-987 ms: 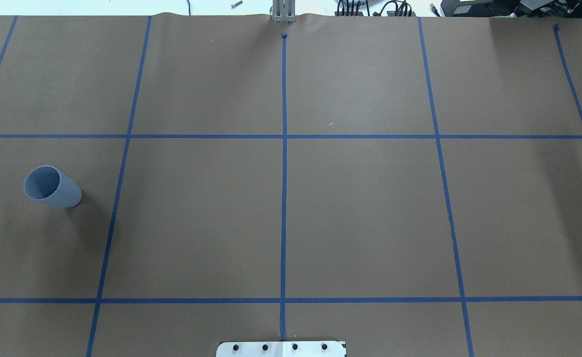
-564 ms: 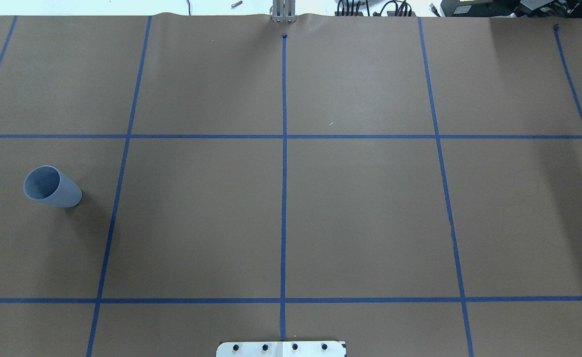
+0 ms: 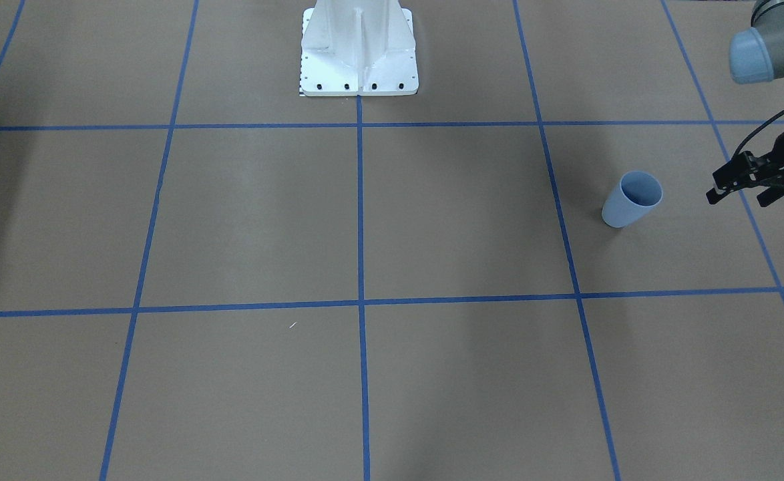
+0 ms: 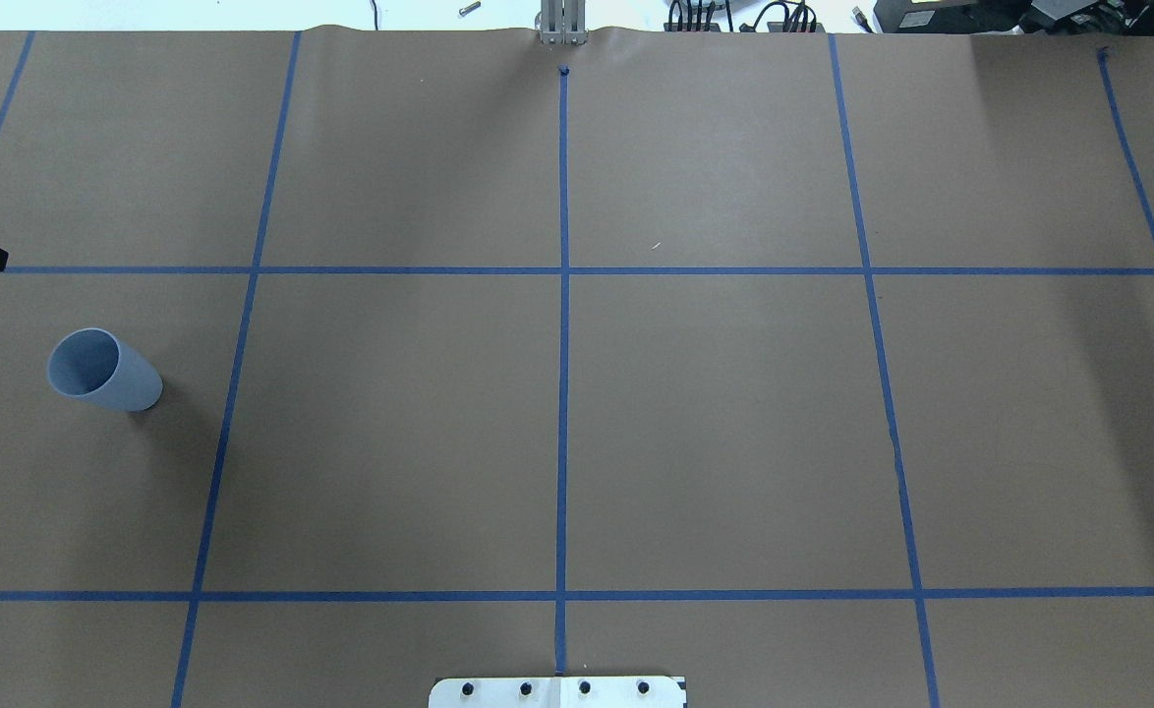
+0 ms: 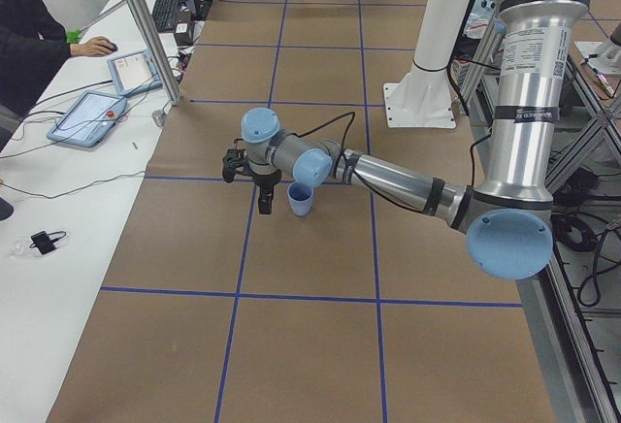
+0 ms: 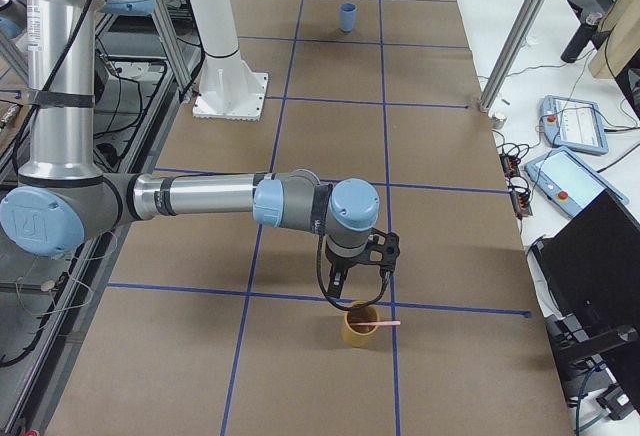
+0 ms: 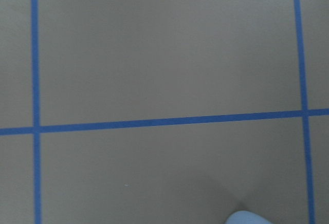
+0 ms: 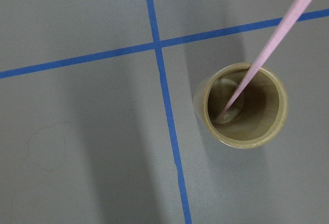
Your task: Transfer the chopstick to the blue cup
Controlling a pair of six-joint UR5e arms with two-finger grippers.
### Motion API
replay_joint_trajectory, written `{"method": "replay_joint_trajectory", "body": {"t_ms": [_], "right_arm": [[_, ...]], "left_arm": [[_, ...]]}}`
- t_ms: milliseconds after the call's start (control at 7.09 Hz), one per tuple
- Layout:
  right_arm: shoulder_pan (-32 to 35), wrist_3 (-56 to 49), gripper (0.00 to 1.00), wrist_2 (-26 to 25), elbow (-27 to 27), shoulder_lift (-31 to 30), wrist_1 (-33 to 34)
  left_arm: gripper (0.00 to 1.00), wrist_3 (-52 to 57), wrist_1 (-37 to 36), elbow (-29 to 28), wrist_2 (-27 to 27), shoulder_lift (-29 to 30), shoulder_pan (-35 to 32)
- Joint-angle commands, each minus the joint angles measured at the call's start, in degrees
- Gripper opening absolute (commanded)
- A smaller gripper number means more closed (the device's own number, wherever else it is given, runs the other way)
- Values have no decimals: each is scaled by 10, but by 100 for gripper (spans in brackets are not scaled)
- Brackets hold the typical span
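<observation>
The chopstick [image 8: 262, 54] is nowhere near the blue cup [image 3: 630, 199]. It stands at the far opposite end of the desk [image 4: 715, 442] from it, tip down in a tan cup [image 8: 244, 106] and leaning on that cup's rim, with its rounded end poking out over the side.

The right end effector [image 6: 352, 281] hangs just above it, as far from the blue cup as the chopstick is. Its jaws are wide open.

The left end effector [image 3: 738, 199] hovers near the blue cup, on the side away from the desk's middle. Its jaws look parted and it holds nothing. The blue cup stands upright.

I'd guess the stick is very light, stiff and smooth, so it could easily swivel or slip in a loose pinch. The bare length above the tan rim looks the sensible place to take it, gripped across the shaft a little below the rounded end. The tan cup may tip if the stick is dragged sideways.
</observation>
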State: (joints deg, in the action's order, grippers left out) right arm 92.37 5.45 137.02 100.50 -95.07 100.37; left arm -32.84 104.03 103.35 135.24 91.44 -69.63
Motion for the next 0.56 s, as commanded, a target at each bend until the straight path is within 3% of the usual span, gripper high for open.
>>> {"method": "replay_joint_trajectory", "body": {"t_ms": [0, 423], "right_arm": [[0, 0, 100, 0, 0, 0, 0], [0, 0, 100, 0, 0, 1, 0]], "left_arm": [[98, -125, 112, -6, -5, -28, 53], [98, -132, 115, -16, -7, -28, 96]]}}
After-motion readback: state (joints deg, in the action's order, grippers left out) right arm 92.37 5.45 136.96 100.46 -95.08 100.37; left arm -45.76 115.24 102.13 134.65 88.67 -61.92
